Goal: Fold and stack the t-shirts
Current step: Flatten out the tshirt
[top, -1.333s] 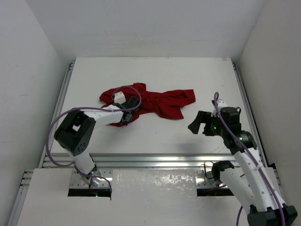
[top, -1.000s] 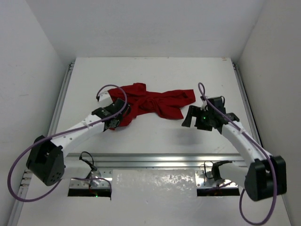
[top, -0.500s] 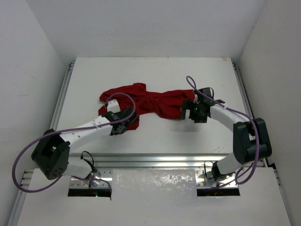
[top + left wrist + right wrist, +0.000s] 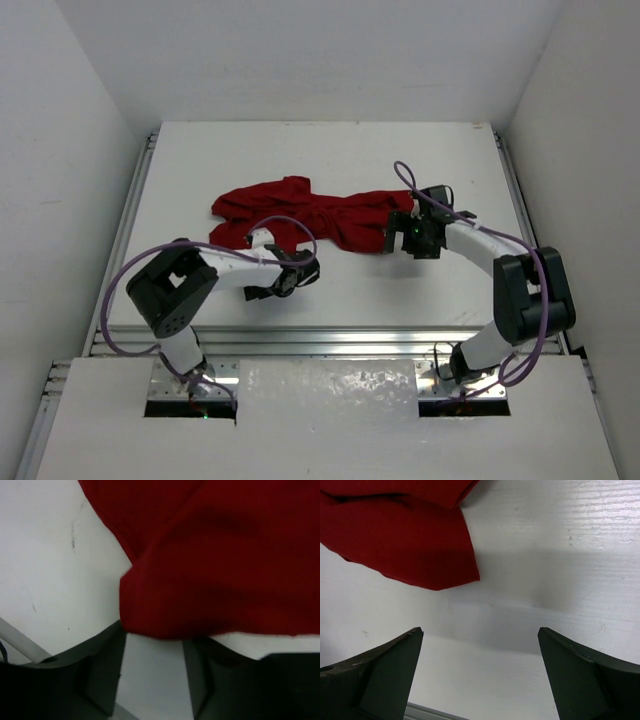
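At the near hem of the shirt [image 4: 330, 215], left of its middle, sits the left gripper [image 4: 291, 276]. A second ago that arm reached out long with its jaws nearly closed. Now the elbow is tucked in and the jaws have parted. The wrist view shows the fingers [image 4: 102, 675] half spread with bare table between them. A folded red edge lies over their tips, not pinched. I judge the hem has just been let go.

The shirt lies crumpled across the middle of the table [image 4: 330, 150], not folded at all, so folding has barely begun.

At the shirt's right end, the right gripper [image 4: 408, 236] has come down low over the table. Its jaws are spread wide and empty, with the shirt's corner just ahead of them. A grasp there looks likely next.

The table is white, with a metal rail [image 4: 320, 340] along its near edge, and plain white walls [image 4: 300, 50] box it in.
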Tool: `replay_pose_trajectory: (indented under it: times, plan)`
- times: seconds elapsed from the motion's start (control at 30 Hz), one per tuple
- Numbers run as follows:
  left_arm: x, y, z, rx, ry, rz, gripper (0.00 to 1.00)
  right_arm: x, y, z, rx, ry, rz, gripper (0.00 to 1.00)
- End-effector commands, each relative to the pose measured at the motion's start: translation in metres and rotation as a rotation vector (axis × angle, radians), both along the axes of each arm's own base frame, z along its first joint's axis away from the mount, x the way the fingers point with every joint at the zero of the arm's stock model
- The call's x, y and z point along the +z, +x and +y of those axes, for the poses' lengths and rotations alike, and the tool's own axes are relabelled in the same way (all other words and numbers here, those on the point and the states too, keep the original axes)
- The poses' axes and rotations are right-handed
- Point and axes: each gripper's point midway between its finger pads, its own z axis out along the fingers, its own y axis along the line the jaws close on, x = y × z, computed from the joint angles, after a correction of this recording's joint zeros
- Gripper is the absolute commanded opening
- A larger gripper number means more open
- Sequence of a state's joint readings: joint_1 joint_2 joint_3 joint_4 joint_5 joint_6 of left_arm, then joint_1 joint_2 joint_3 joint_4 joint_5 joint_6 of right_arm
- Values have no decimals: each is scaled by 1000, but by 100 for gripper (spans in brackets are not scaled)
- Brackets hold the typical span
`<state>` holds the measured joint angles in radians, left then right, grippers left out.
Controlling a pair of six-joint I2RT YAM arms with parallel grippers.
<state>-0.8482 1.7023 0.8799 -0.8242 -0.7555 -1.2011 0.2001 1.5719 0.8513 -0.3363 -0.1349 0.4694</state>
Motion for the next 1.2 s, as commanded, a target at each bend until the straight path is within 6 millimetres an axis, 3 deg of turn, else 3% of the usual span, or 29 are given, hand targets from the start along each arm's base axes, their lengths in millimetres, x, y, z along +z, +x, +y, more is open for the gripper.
replay_pose_trajectory:
  times: [0.0, 0.2, 0.53, 0.63, 0.7, 0.8, 0.9, 1.1, 1.17]
  plan:
    - [23, 41, -5, 5, 10, -137, 49, 15, 9, 3, 23, 9, -76, 99]
    - [31, 60, -3, 6, 29, -168, 50, 14, 7, 7, 32, 27, -65, 99]
    - [11, 78, 13, 30, 14, -142, 44, 10, 7, 13, 47, 56, -49, 99]
    - [6, 76, 13, 32, 8, -121, 35, 8, 7, 13, 47, 55, -43, 99]
    - [4, 71, 11, 32, -19, -105, 35, 7, 7, 14, 49, 55, -35, 99]
    - [8, 60, 9, 19, -66, -92, 44, 7, 9, 16, 55, 56, -27, 99]
    - [11, 52, 8, 6, -107, -100, 44, 7, 9, 17, 59, 52, -27, 99]
    - [4, 45, 6, -6, -150, -91, 33, 7, 8, 18, 62, 46, -24, 99]
    - [2, 47, 4, -5, -151, -89, 22, 7, 8, 18, 62, 41, -26, 99]
